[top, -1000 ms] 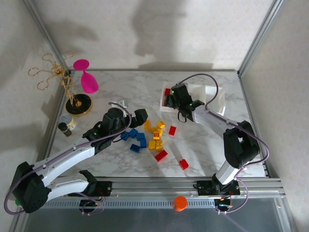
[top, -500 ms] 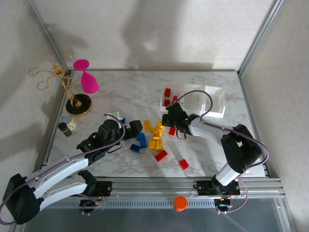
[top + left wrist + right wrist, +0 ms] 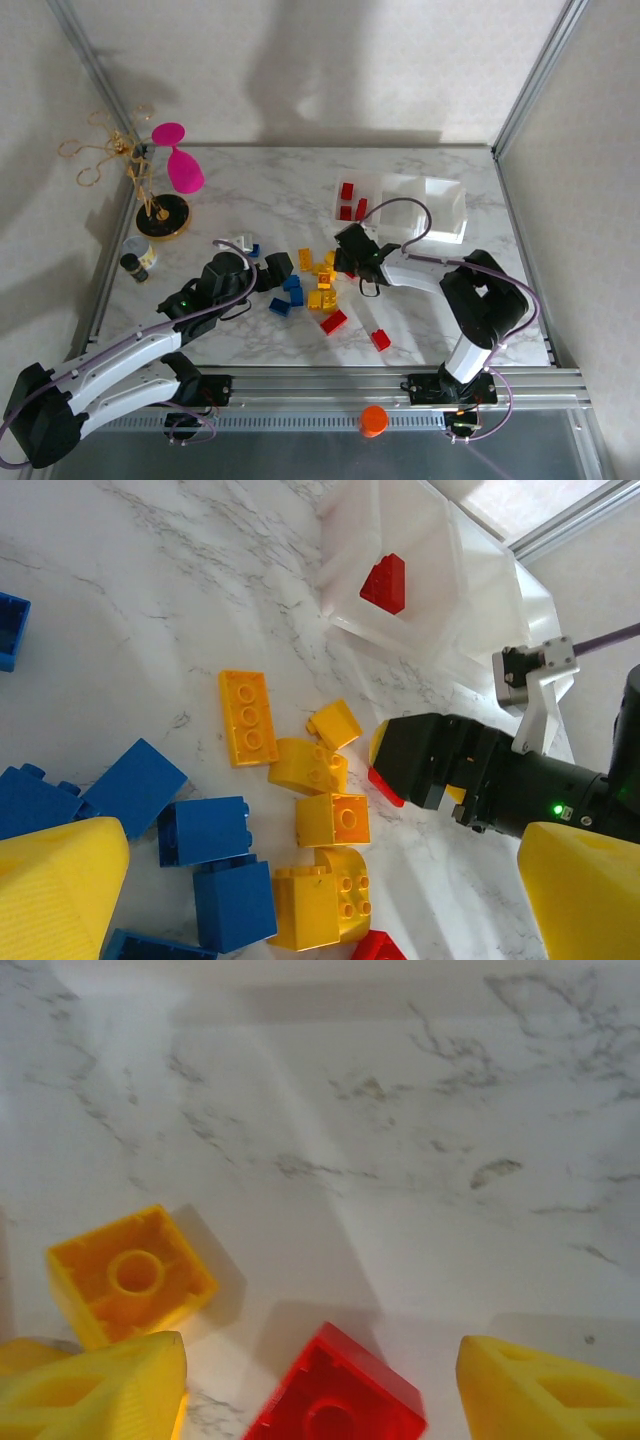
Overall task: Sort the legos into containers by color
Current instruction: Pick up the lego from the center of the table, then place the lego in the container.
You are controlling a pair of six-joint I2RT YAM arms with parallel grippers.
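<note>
The right jaws stand open astride a red lego (image 3: 335, 1395) on the tabletop (image 3: 400, 1110), touching nothing. The left jaws gape over blue legos (image 3: 205, 830) and yellow legos (image 3: 248, 715) mid-tabletop. The containers (image 3: 445, 200) sit toward the far right corner, holding red ones.

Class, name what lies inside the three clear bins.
Three red bricks lie in the leftmost bin. A cable crossing the middle bin hides part of its floor.
</note>
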